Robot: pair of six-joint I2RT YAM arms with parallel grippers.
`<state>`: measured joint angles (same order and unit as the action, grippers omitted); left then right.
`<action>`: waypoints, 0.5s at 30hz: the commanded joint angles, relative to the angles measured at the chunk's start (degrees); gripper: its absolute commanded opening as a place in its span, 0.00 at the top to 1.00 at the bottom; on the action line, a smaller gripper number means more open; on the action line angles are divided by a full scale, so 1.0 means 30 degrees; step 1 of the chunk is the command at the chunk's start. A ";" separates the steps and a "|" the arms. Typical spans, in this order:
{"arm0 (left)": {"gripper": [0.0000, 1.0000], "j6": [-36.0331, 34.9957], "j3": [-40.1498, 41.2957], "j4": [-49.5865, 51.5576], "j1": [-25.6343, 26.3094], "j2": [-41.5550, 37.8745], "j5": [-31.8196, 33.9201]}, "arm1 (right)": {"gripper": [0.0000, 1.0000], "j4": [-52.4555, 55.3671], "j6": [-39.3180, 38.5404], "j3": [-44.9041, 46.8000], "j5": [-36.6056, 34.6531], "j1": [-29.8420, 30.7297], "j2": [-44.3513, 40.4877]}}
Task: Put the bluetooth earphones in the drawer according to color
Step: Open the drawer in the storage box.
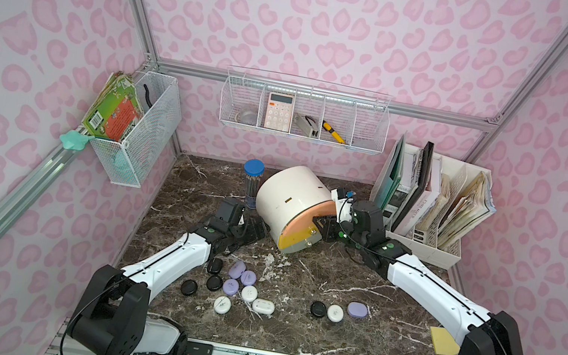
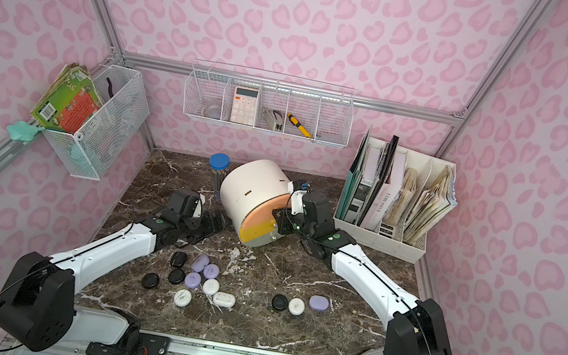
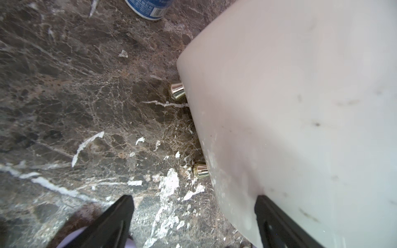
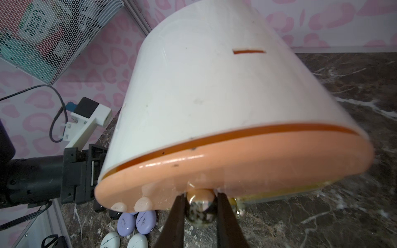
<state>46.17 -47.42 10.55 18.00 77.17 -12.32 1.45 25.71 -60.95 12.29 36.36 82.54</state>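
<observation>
Marble-patterned brown tabletop point(image 1: 287, 329): nothing sorted yet, top drawer only just gripped.
All twelve black, lilac and white pebble-shaped earphone cases point(image 1: 230, 287) are seen loose on the tabletop, well on the near side of both sets of jaws. The left gripper point(image 3: 193, 200) is held spread, one side close against the white arch-topped three-drawer cabinet point(image 1: 285, 194). The small metal knob point(image 4: 200, 211) of the peach top drawer point(image 4: 236, 167) is pinched between the jaws of the right gripper point(image 4: 200, 199). Opening and all sorting are judged to remain.
</observation>
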 commanded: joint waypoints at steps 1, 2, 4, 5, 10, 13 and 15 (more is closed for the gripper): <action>0.07 -0.0428 -0.0268 0.0411 -0.0081 -0.0073 0.0210 | 0.83 -0.0039 0.0009 0.0588 -0.0019 0.0011 -0.0872; 0.07 -0.0423 -0.0304 0.0436 -0.0078 -0.0065 0.0209 | 0.83 0.0086 -0.0010 0.0914 -0.0053 0.0009 -0.1252; 0.07 -0.0464 -0.0300 0.0516 -0.0082 -0.0086 0.0235 | 0.84 0.0305 0.0005 0.1531 -0.0122 0.0017 -0.2010; 0.07 -0.0453 -0.0307 0.0570 -0.0082 -0.0113 0.0284 | 0.84 0.0395 0.0005 0.1934 -0.0121 0.0014 -0.2447; 0.07 -0.0459 -0.0148 0.0895 -0.0111 -0.0535 0.0364 | 0.83 0.0790 0.0207 0.3565 -0.0070 0.0028 -0.4169; 0.07 -0.0453 -0.0082 0.1231 -0.0135 -0.0996 0.0472 | 0.83 0.0967 0.0342 0.4269 -0.0180 0.0013 -0.5021; 0.07 -0.0502 -0.0077 0.1569 -0.0137 -0.1404 0.0571 | 0.83 0.1167 0.0416 0.4592 -0.0346 0.0013 -0.5511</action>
<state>45.87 -47.64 13.23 17.63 74.17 -11.42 3.64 26.00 -47.99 12.12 36.36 67.48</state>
